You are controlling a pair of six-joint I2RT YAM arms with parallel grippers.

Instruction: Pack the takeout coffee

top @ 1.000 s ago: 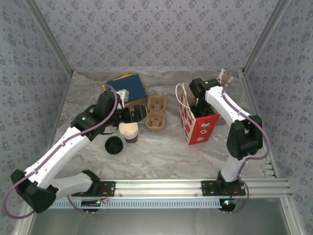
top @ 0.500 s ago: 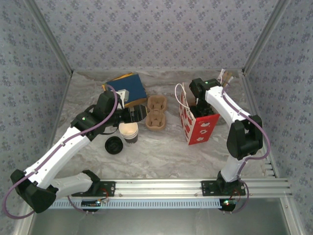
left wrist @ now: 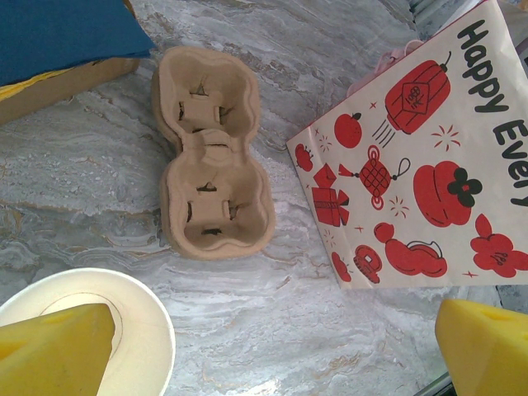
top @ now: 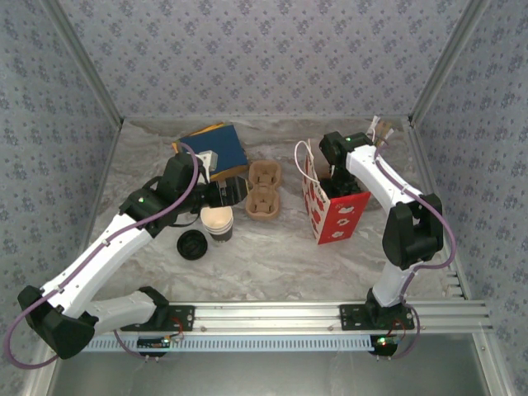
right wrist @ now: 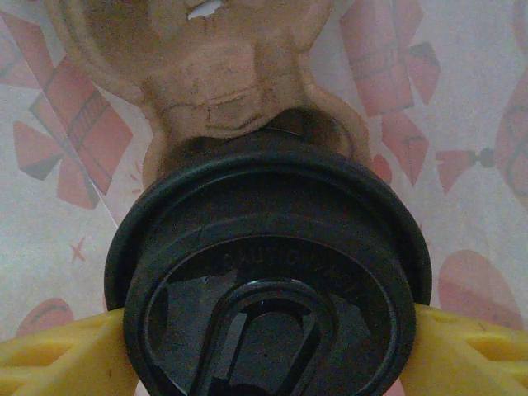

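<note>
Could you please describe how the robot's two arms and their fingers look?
The left arm and the right arm have smooth white shells with bulky black joints and black bases. A thin lilac cable runs along each arm. The fingers at both arm ends are bright yellow, thick and blunt.

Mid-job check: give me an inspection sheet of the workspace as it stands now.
Surface: grey marbled tabletop, nothing spilled.
Job's things: black-lidded paper cup inside red-printed paper bag, over a tan pulp carrier.
Clutter: empty two-cup pulp carrier, stack of lidless paper cups, loose black lid, blue box.
Grippers: left gripper open; right gripper flanks the lidded cup, grip unclear.
Cables: purple cables along both arms.
Surroundings: patterned walls, aluminium rail.
</note>
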